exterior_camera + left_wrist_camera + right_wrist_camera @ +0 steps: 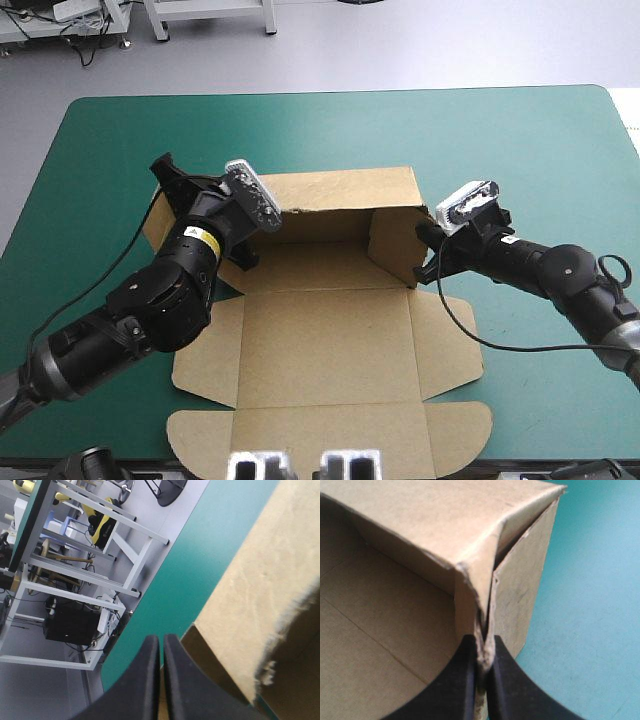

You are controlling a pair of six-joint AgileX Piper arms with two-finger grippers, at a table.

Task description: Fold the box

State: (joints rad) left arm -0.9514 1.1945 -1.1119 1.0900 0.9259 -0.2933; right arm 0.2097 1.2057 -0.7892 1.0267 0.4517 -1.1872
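Box (330, 340) lay crosswise, walls half raised.
I had the left gripper (160, 641) shut and empty, and the right gripper (481, 643) pinched on its nearer end wall.

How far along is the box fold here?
Done: on the box, the far wall and right side wall stand. In hand: the right gripper pinches their corner; the left gripper is empty, above the far wall's left end. Left: near flaps and lid lie flat.
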